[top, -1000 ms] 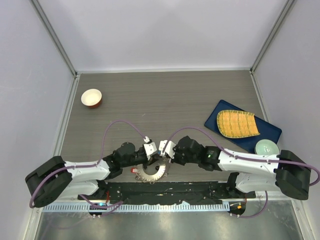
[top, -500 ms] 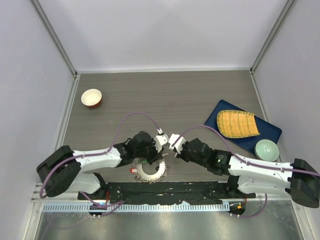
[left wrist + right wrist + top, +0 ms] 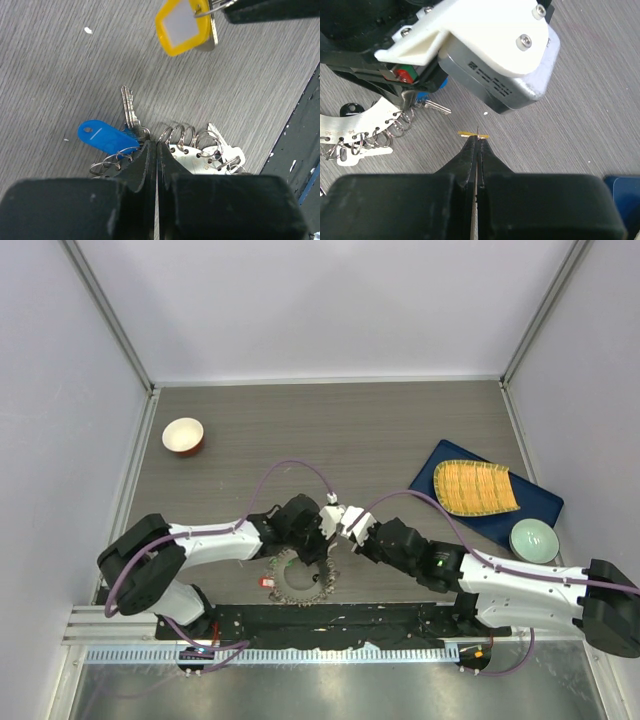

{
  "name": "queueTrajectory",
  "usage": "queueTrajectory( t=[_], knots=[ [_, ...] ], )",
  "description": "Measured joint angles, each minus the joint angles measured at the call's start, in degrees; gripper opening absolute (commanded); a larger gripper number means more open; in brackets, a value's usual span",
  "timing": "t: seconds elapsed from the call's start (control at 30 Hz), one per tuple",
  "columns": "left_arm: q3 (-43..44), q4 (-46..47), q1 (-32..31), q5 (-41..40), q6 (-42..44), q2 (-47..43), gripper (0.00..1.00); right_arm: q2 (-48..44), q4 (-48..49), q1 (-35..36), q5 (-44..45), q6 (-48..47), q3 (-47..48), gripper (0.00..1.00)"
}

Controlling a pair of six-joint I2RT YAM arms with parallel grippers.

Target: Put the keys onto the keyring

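Keyring (image 3: 300, 580) is seen on the table (image 3: 400, 430), its rim pinched by the closed left gripper (image 3: 156, 146). A blue-tagged key (image 3: 102, 137) is hung on it. Just beside the keyring, a yellow-tagged key (image 3: 182, 25) is clamped in the closed right gripper (image 3: 477, 142).

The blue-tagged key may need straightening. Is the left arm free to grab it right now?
Probably not at once: the left pincer seems shut on the keyring, so it must let go first. The blue-tagged key lies right beside it, uncovered.
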Motion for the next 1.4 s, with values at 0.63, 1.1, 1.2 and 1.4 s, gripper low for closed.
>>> queueTrajectory(
  t=[0.63, 1.1, 1.2, 1.4],
  knots=[
    [2.1, -1.8, -0.1, 2.1, -0.6, 1.9, 0.2, -0.2, 0.5, 0.0, 0.4, 0.2, 0.0, 0.01],
    [3.0, -0.8, -0.1, 3.4, 0.2, 3.4, 0.0, 0.3, 0.6, 0.0, 0.3, 0.2, 0.0, 0.01],
    [2.8, -0.2, -0.1, 1.8, -2.1, 3.2, 0.0, 0.4, 0.5, 0.0, 0.3, 0.2, 0.0, 0.01],
    [0.3, 0.1, -0.4, -7.7, -8.6, -0.1, 0.0, 0.9, 0.7, 0.0, 0.3, 0.2, 0.0, 0.01]
  ],
)
